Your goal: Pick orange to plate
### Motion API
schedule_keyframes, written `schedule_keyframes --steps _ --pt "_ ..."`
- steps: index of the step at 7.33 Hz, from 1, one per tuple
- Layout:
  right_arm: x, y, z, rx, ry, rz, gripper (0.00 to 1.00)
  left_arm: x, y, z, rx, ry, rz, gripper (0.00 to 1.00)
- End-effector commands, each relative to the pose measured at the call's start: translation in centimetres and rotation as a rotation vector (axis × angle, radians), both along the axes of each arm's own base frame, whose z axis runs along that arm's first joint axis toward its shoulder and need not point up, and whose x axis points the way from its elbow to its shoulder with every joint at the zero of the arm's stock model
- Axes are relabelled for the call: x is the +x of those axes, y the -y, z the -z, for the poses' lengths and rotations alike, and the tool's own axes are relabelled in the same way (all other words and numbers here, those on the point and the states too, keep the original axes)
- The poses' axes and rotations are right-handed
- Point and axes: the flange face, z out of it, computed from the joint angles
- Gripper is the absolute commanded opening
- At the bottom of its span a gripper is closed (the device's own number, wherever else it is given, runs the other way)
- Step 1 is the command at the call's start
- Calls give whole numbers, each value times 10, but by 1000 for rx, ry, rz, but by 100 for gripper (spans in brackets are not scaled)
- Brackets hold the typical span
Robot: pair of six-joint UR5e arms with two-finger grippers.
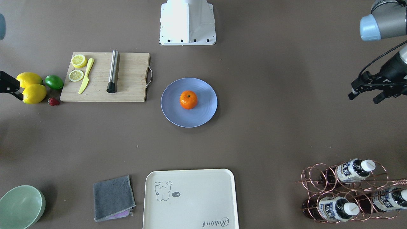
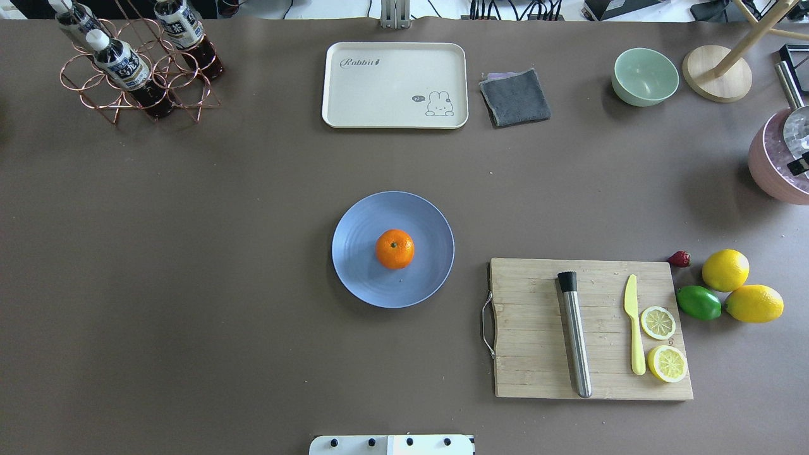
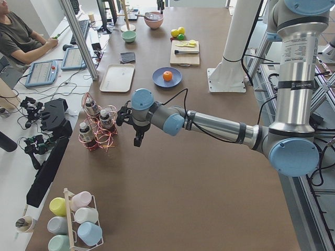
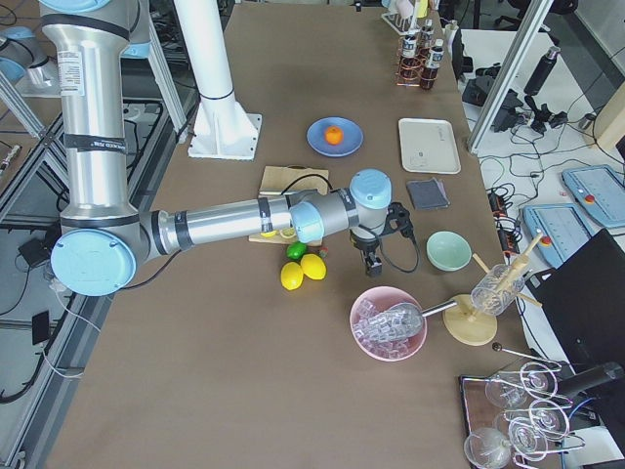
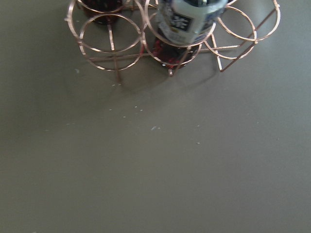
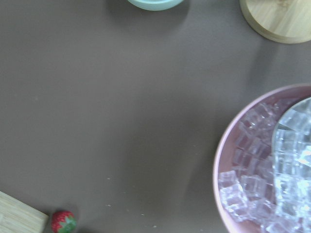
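Orange sat stem-up at ctr of plate, so job looked done, w/ left end effector spread & empty near bottle rack, right end effector by lemons, also empty, can't tell if it's spread, both likely kept clear of the plate.

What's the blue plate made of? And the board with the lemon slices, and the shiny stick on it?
The plate looks like matte plastic, probably: even colour, faint rings, no glare. The board looks like bamboo or wood: pale strips with visible grain. The stick looks like brushed steel: a grey sheen along it, with a black cap at one end.
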Motion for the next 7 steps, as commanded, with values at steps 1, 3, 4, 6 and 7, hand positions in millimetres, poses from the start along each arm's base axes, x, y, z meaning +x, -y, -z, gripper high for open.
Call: schedule_keyframes --steps 1,3,4,6,7 --pt "73 -18 -57 14 -23 -29 100 -84 -25 -52 35 -15 -15 97" --pt "105 -39 -76 15 -31 -57 100 -94 -38 -66 15 -13 1 97" --pt "106 -39 -81 7 -43 -59 100 -95 -38 -71 10 -4 -1 97" --pt "106 -47 -91 -11 -46 -58 100 -95 -45 -82 -13 -4 0 97" --pt "106 -48 -94 -17 -49 -57 100 -95 -48 -88 -24 -1 0 97"
